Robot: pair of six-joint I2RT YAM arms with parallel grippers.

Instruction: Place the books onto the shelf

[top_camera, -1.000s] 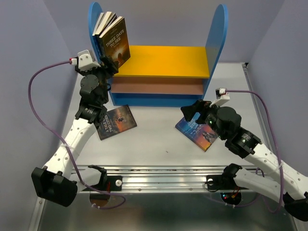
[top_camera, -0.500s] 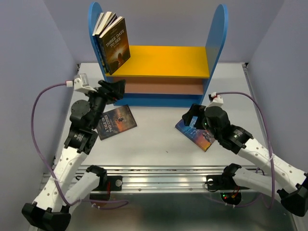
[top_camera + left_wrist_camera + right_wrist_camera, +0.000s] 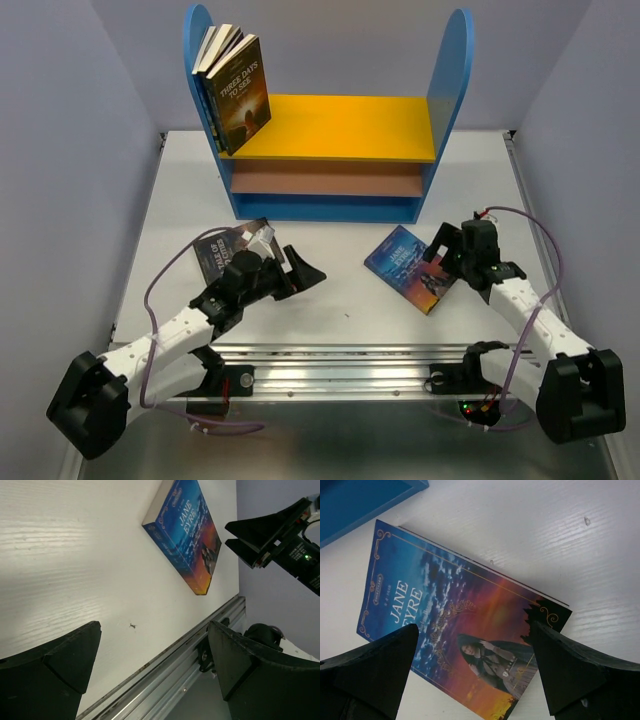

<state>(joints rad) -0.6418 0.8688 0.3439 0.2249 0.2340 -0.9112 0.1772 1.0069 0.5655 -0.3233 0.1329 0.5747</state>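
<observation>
The shelf [image 3: 330,125] stands at the back. On its yellow upper board, books [image 3: 235,90] lean against the left blue panel, Three Days to See in front. Jane Eyre [image 3: 408,266] [image 3: 445,620] [image 3: 187,535] lies flat on the table. A Tale of Two Cities [image 3: 213,253] lies flat at the left, partly hidden under my left arm. My left gripper [image 3: 292,262] [image 3: 154,627] is open and empty, low over bare table, pointing right at Jane Eyre. My right gripper [image 3: 443,257] [image 3: 472,630] [image 3: 255,537] hangs open over that book's right end, touching nothing.
A metal rail [image 3: 340,360] [image 3: 165,680] runs along the near table edge by the arm bases. Purple-grey walls close in left, right and behind. The shelf's brown lower board [image 3: 325,180] and blue base [image 3: 325,208] [image 3: 360,505] face the table.
My left gripper opened, left the shelf's left side and swung down to the front, now pointing right. My right arm drew back to the right, uncovering most of Jane Eyre.
</observation>
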